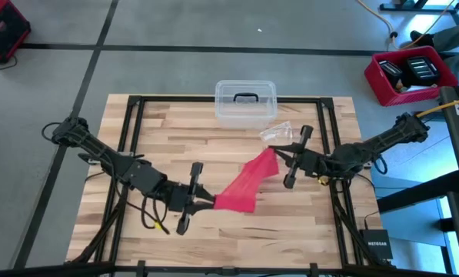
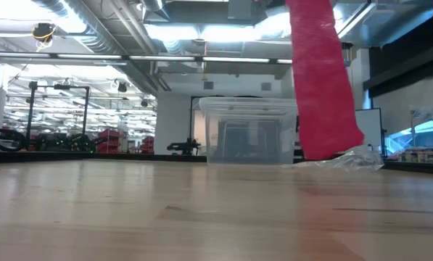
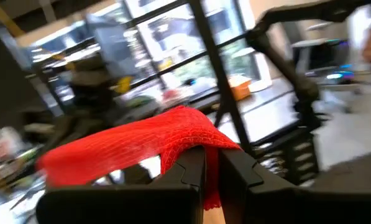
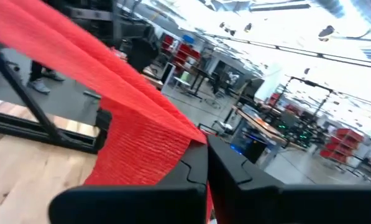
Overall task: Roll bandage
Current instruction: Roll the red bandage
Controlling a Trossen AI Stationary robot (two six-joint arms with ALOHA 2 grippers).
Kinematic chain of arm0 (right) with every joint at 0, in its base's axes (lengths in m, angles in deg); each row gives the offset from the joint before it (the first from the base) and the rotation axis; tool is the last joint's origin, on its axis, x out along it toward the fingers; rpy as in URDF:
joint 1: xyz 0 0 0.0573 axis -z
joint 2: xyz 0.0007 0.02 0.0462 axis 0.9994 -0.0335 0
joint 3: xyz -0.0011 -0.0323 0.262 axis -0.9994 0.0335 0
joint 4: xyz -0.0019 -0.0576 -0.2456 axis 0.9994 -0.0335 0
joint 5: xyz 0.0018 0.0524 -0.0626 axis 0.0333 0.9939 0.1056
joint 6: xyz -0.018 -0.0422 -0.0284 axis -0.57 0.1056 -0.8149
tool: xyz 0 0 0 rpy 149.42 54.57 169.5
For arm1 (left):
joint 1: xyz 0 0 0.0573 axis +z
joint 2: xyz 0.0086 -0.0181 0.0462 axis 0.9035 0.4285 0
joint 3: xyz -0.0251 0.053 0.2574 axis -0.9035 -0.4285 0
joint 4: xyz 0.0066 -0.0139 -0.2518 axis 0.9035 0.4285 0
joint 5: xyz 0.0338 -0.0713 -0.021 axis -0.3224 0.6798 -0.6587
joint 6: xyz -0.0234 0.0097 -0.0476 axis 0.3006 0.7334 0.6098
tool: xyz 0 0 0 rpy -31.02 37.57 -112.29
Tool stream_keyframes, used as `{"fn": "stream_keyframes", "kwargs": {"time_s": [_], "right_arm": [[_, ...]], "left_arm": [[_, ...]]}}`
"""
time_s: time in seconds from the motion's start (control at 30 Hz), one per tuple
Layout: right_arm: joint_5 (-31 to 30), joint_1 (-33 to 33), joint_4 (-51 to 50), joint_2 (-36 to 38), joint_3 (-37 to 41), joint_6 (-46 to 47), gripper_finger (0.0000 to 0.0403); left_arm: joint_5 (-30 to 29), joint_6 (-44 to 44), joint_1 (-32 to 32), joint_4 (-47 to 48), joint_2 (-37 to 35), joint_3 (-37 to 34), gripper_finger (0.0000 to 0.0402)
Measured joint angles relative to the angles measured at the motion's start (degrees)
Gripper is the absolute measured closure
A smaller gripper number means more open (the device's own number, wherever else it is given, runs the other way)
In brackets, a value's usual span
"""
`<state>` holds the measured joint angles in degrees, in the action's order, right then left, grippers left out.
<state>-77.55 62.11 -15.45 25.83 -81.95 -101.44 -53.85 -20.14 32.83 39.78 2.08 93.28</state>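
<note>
Jaws of both grippers, left (image 1: 206, 201) and right (image 1: 279, 156), clamp the bandage (image 1: 244, 183) ends above bare mid-table (image 1: 214, 146).

A bright red soft fabric bandage strip (image 2: 321, 87) hangs from above on the right, its lower end just over the pale wooden table top (image 2: 165, 217). Behind it lies a crinkled clear plastic wrapper (image 2: 354, 159). Farther back, near the middle, stands a clear plastic box (image 2: 249, 134).
</note>
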Motion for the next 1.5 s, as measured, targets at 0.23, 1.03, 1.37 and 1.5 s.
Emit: {"fn": "stream_keyframes", "kwargs": {"time_s": [0.23, 1.03, 1.37, 1.5], "right_arm": [[5.6, 0.1, 2.1, -2.4, 0.0, 0.2, 0.0400], [12.6, 0.5, 2.5, -9.5, -1.7, 13.6, 0.0301], [14.5, 0.5, -30.6, -6.0, -13.7, 29.3, 0.0152], [17.3, 0.4, -34.6, -6.1, -11.5, 35.9, 0.0142]], "left_arm": [[8.2, 1.2, 1.6, -1.5, 0.0, 0.0, 0.0384], [-1.8, -5.6, 9.3, -14.0, 0.0, -0.1, 0.0384], [-1.9, -5.7, 8.6, -12.9, -0.1, 0.0, 0.0384], [-2.0, -6.1, 8.4, -13.1, -0.3, 0.0, 0.0384]]}}
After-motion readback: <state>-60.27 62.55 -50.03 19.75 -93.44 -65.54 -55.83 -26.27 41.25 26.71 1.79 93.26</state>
